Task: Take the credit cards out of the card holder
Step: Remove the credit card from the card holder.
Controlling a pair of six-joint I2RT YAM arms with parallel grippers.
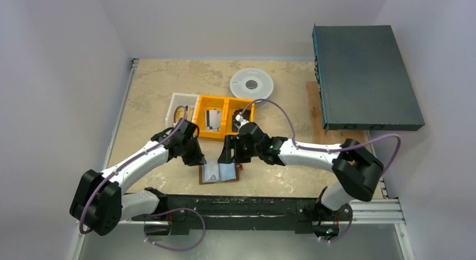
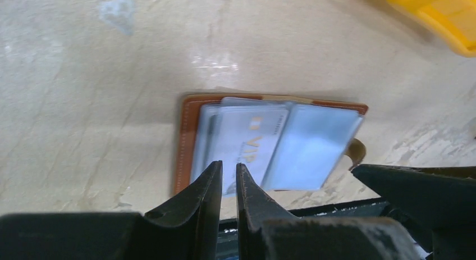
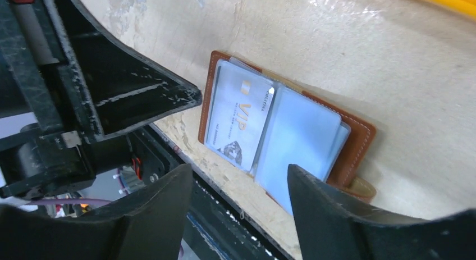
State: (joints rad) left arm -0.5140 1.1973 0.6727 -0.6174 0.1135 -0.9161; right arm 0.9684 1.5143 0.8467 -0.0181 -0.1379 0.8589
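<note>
The brown stitched-leather bifold card holder (image 3: 359,142) lies open on the mottled beige tabletop (image 2: 84,103). Its glossy clear sleeves show a silvery VIP credit card (image 3: 238,114). At the holder's left side, the left gripper (image 2: 227,178) has its tapered black fingers a thin slit apart; I cannot tell whether they nip the card. Over the holder, the right gripper (image 3: 238,176) has its fingers spread wide.

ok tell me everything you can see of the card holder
The card holder is a brown stitched leather bifold, lying open and flat on the table near its front edge. Its inner face carries pale blue-grey clear sleeves; a whitish card marked VIP sits in one. A small tan strap sticks out from one side.
</note>
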